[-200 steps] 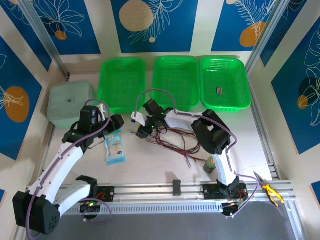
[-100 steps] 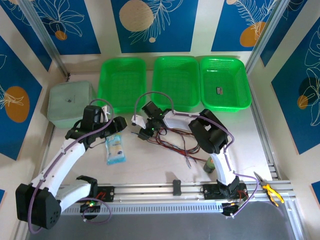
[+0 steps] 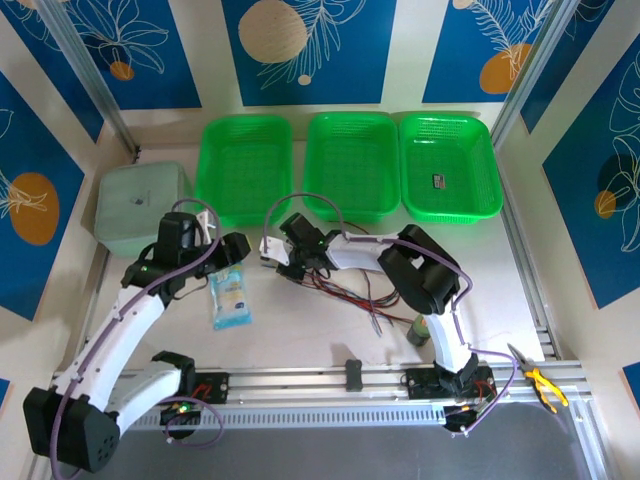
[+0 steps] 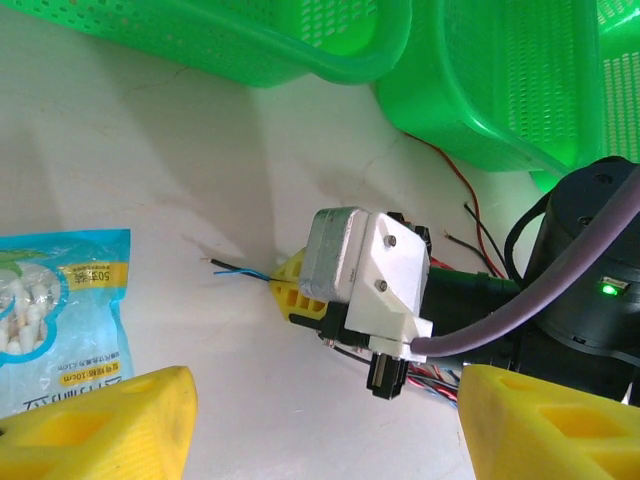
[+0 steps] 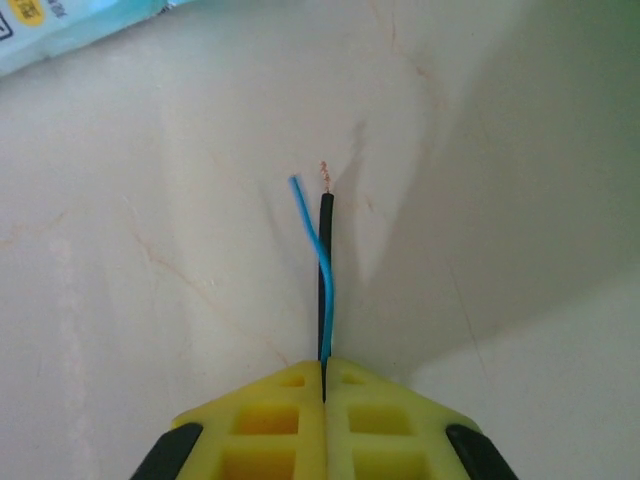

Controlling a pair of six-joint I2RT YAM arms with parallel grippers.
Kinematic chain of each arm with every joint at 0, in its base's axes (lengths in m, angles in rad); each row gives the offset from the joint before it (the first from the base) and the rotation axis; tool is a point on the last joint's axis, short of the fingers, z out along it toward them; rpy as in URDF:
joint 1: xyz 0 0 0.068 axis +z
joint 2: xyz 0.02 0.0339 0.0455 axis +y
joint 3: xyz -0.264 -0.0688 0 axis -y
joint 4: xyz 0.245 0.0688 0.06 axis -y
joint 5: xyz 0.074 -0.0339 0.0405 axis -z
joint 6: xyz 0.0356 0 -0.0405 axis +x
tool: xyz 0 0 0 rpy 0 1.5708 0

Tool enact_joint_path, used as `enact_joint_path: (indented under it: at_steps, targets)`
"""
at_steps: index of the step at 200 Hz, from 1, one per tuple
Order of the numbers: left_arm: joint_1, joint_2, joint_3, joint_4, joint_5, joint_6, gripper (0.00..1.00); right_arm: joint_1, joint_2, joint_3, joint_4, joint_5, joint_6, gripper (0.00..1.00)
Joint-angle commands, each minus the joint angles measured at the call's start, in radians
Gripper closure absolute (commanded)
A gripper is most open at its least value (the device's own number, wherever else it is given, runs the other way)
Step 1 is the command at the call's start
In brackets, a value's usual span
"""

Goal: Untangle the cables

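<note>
From above, the right gripper point(image 3: 272, 250) sits at the left edge of the cables point(image 3: 350, 288), mid-table; left wrist — the left gripper point(image 4: 320, 430) stands spread, empty. Right wrist — the jaws have just pinched together on the black and blue ends point(image 5: 323, 262); pulling strands free can likely begin.

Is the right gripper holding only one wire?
No: in the right wrist view the right gripper is shut on two, a blue wire and a black wire.

Bright, diffuse overhead light; frames sharp.
Soft shadows under green plastic mesh baskets point(image 4: 300, 60) on the pale tabletop point(image 5: 150, 300); broad soft shadow across it in right wrist view; thin blue and black cables point(image 5: 324, 250) throw a faint one.
</note>
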Motion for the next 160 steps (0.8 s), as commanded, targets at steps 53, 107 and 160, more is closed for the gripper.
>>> enact_joint_path:
  at_steps: [53,107,160]
  targets:
    - [-0.002,0.008,0.136,-0.007,0.058,-0.019,0.33,-0.053,-0.286,-0.218,0.166,-0.245,0.185,1.0]
    - [-0.021,0.093,0.337,0.08,0.233,-0.09,0.34,-0.184,-0.496,-0.306,0.345,-0.397,0.401,1.0]
    - [-0.123,0.194,0.492,0.195,0.279,-0.144,0.41,-0.303,-0.6,-0.337,0.524,-0.519,0.61,1.0]
